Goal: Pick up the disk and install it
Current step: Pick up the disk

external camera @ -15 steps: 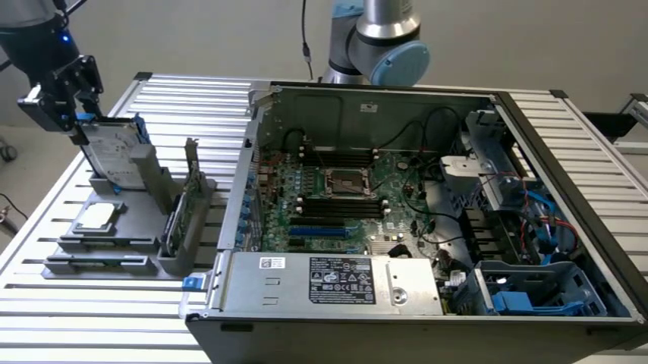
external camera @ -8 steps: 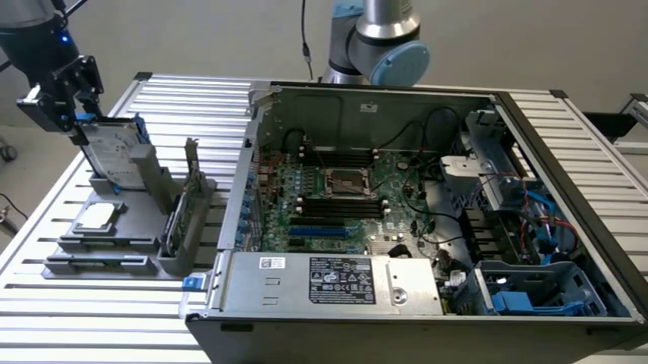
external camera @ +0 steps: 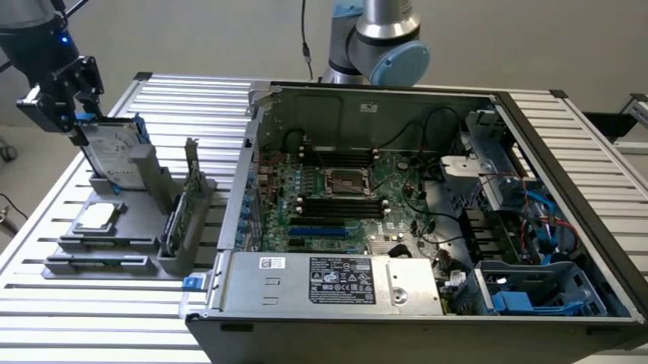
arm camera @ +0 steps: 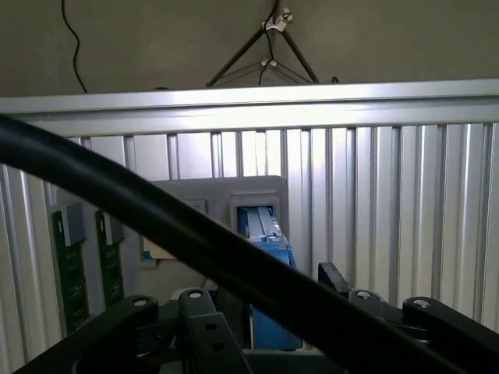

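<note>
The disk (external camera: 109, 150), silver-grey metal in a bright blue carrier, stands on edge in a grey holder (external camera: 132, 180) at the exterior view's left. My gripper (external camera: 77, 121) hangs right at its top edge, jaws open wide. In the wrist view the blue carrier of the disk (arm camera: 263, 234) lies between my black fingers (arm camera: 204, 331), which straddle it without closing on it. A thick black cable (arm camera: 156, 226) crosses in front and hides part of the disk.
A square silver chip (external camera: 97, 216) and a thin green card (external camera: 188, 193) sit in the same grey fixture (external camera: 102, 265). Green cards (arm camera: 70, 273) stand beside the disk. The open computer case (external camera: 405, 197), on a slatted metal table (external camera: 102, 318), has a blue-fitted drive bay (external camera: 526, 299) at its near right corner.
</note>
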Robot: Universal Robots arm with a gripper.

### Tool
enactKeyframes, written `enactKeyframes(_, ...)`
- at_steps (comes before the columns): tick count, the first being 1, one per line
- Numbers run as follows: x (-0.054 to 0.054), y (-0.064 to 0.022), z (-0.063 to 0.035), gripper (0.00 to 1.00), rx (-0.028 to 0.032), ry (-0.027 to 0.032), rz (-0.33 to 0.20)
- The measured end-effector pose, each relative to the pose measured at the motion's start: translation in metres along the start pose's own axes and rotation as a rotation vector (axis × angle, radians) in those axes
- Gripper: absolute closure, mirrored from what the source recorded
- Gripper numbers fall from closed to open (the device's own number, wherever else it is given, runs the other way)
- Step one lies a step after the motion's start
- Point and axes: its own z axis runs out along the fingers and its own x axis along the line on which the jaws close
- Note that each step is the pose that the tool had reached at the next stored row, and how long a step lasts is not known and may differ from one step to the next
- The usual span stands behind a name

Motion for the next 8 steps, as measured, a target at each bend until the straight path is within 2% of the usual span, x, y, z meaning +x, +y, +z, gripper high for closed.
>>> enactKeyframes(7,0.0000,0.0000,0.0009,0.40,0.0007,0.0000,0.002)
enactKeyframes(8,0.0000,0.0000,0.0010,0.43,0.0006,0.0000,0.002)
